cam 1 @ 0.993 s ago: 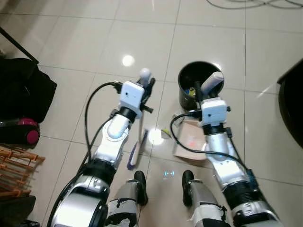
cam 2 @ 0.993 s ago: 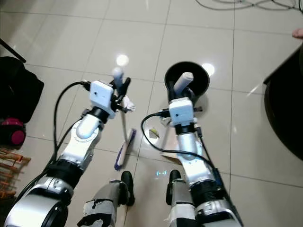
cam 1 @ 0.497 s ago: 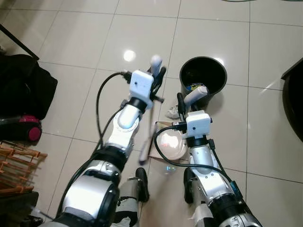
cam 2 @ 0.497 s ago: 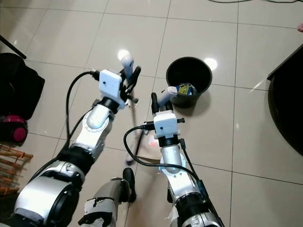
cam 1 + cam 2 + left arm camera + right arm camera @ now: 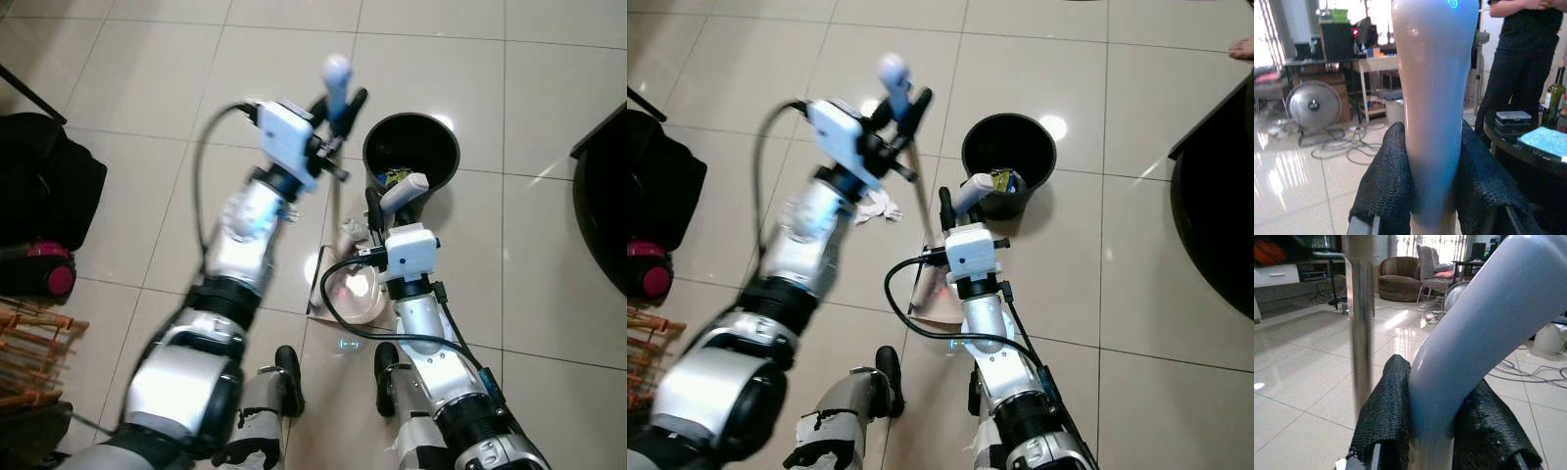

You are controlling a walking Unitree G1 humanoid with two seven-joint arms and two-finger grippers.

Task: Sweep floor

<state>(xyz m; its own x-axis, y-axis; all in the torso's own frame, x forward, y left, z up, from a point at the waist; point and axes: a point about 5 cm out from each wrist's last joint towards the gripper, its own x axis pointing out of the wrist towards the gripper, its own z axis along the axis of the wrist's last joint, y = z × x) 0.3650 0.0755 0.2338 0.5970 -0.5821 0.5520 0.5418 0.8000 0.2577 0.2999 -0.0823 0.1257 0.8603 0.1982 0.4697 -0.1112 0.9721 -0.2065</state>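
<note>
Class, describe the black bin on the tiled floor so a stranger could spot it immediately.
Start from the pale, glossy tiled floor in front of the robot. Just beyond the right end effector, which grips a pale dustpan handle, stands the bin. It is the round, open-topped black bucket with colourful rubbish inside, unlike the soft black bag far to the left.

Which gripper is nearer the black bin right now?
The right. The right gripper, shut on the dustpan handle, is held well higher than the black bin, not touching it. The left gripper, shut on the broom handle, is raised beside it on the robot's left.
</note>
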